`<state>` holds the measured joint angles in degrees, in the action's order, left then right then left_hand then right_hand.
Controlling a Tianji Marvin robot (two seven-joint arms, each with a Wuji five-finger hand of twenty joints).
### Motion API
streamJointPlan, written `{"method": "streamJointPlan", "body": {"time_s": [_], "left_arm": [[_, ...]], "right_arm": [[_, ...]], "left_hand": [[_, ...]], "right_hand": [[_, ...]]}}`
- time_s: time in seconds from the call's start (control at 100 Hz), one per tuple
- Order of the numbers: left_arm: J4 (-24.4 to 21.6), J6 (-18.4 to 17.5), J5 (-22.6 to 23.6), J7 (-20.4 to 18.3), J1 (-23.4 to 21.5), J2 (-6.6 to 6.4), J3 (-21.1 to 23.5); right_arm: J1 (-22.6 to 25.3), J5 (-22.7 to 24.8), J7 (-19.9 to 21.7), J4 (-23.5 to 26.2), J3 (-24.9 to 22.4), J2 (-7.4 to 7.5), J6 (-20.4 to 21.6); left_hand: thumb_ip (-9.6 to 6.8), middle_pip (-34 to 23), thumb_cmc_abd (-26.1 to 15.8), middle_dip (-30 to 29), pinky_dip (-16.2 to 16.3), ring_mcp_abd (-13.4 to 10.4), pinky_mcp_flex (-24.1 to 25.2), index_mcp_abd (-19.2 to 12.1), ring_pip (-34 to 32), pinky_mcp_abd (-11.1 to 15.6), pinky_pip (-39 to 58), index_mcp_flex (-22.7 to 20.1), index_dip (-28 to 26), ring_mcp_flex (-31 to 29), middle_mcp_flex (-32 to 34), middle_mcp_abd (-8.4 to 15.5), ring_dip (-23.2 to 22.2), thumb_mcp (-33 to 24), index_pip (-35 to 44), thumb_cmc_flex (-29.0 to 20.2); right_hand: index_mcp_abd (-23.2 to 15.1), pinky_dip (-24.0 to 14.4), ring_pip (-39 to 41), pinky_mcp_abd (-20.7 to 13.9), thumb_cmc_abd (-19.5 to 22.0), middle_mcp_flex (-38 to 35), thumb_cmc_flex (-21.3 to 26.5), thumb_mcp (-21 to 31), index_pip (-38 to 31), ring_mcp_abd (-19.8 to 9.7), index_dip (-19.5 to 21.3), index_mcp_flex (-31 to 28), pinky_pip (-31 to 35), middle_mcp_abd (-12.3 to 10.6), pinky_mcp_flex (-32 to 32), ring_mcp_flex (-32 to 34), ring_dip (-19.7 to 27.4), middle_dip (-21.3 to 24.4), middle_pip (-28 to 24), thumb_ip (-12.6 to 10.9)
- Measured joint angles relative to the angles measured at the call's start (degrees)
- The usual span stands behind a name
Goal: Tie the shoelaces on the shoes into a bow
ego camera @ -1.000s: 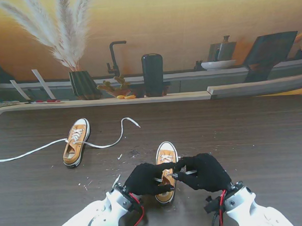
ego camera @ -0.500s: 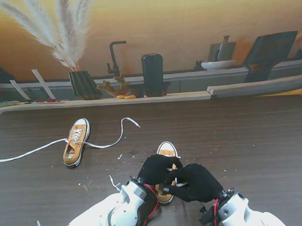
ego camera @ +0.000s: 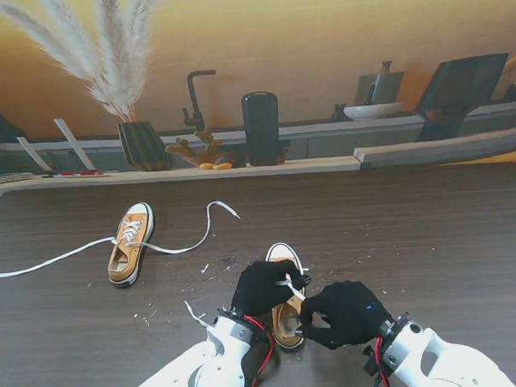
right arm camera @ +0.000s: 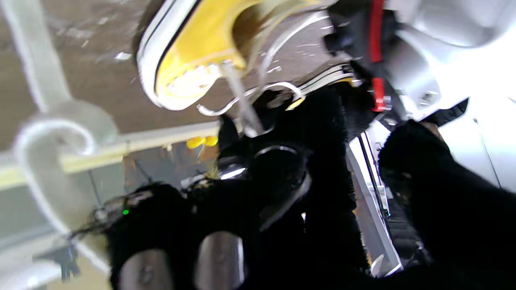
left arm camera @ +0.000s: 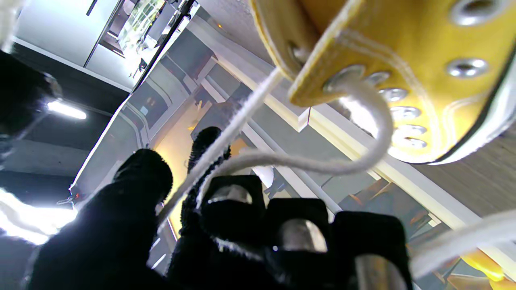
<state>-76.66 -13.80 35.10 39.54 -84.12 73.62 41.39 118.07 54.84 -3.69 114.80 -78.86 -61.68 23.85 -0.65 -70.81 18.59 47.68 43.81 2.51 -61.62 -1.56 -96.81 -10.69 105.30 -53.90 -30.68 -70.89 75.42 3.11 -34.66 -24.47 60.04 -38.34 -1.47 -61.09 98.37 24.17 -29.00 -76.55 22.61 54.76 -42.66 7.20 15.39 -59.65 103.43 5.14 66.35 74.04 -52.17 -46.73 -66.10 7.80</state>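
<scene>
Table (ego camera: pixel 431 237) space near the robot is taken by the near shoe (ego camera: pixel 286 316), kept between both arms so its laces can be reached. The far shoe (ego camera: pixel 129 244) lies well apart to the left, laces sprawled loose. The left hand (ego camera: pixel 264 287) is closed on a lace (left arm camera: pixel 225 141). The right hand (ego camera: pixel 345 313) is curled beside it; whether it holds lace cannot be told.
</scene>
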Motion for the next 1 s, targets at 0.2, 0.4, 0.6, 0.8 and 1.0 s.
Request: {"method": "streamJointPlan", "body": {"time_s": [0.2, 0.4, 0.6, 0.8, 1.0], "left_arm": [[-1.4, 0.9, 1.7, 0.7, -1.5, -0.67, 0.7], [-2.2, 2.0, 2.7, 2.2, -2.6, -0.81, 1.2], [-3.1, 2.1, 3.0, 2.6, -3.6, -0.99, 2.3], [-4.2, 2.0, 3.1, 1.7, -4.5, -1.52, 3.1], [-7.0, 2.4, 3.2, 0.6, -7.0, -1.94, 5.4]], "right_arm": [[-0.6, 17.0, -14.3, -1.8, 2.0, 0.71, -7.1], [-0.9, 27.3, -17.8, -2.0, 4.4, 2.28, -15.3], [-0.8, 32.1, -18.0, -2.0, 6.0, 2.99, -22.7], [-2.1, 28.2, -16.2, -2.8, 8.1, 2.88, -22.7], [-4.6, 23.5, -16.4, -5.4, 10.5, 2.62, -22.8]], "left_hand": [[0.0, 0.0, 0.0, 0.0, 0.0, 0.0, 0.0, 0.1, 0.0, 0.0, 0.0, 0.0, 0.0, 0.0, 0.0, 0.0, 0.0, 0.0, 0.0, 0.0], [0.0, 0.0, 0.0, 0.0, 0.0, 0.1, 0.0, 0.6, 0.0, 0.0, 0.0, 0.0, 0.0, 0.0, 0.0, -0.1, 0.0, 0.0, 0.0, 0.0], [0.0, 0.0, -0.1, 0.0, 0.0, 0.1, 0.0, 0.6, 0.0, -0.1, 0.1, 0.0, 0.0, 0.0, 0.0, -0.2, 0.0, 0.0, 0.1, 0.0], [0.0, 0.0, -0.6, 0.0, 0.0, 0.5, 0.0, 0.7, 0.0, -0.8, 0.1, 0.0, 0.0, 0.0, 0.0, -0.5, 0.0, -0.1, 0.1, -0.6], [-0.01, 0.1, -0.9, 0.0, -0.5, 0.8, 0.0, 1.6, 0.0, -0.8, 0.1, 0.9, 1.9, 0.0, 0.0, -0.7, 0.0, 1.6, -4.0, -1.8]], "right_hand": [[0.7, 2.4, 0.0, -1.0, 2.3, 0.0, -2.0, -0.2, 4.9, -0.7, 1.8, -1.2, 0.0, -0.6, 0.2, 0.0, 0.7, -1.4, 0.0, -0.6], [2.0, 5.9, 0.0, -3.3, 5.3, 1.9, -3.1, -2.4, 11.4, -2.4, 2.5, 1.7, 0.0, -1.4, 0.3, -0.4, 3.3, -2.7, 0.0, -0.8], [5.3, 11.6, -1.0, -5.5, 8.4, 8.5, -3.6, -5.5, 22.4, -4.9, -2.5, 15.4, 0.0, -1.8, 0.3, -0.4, 6.8, -4.4, -0.1, -2.6], [8.6, 16.1, -7.6, -1.9, 10.2, 18.7, -4.4, -9.1, 23.6, -3.8, -6.3, 30.5, -0.2, -0.5, -0.6, -0.4, 14.0, -4.8, 0.1, -2.9], [7.3, 10.2, -29.6, 2.2, 12.4, 37.5, -4.2, -14.7, 21.5, 5.0, -9.8, 42.9, -18.2, 2.5, -29.8, -17.2, 19.0, 2.0, 12.3, -2.9]]}}
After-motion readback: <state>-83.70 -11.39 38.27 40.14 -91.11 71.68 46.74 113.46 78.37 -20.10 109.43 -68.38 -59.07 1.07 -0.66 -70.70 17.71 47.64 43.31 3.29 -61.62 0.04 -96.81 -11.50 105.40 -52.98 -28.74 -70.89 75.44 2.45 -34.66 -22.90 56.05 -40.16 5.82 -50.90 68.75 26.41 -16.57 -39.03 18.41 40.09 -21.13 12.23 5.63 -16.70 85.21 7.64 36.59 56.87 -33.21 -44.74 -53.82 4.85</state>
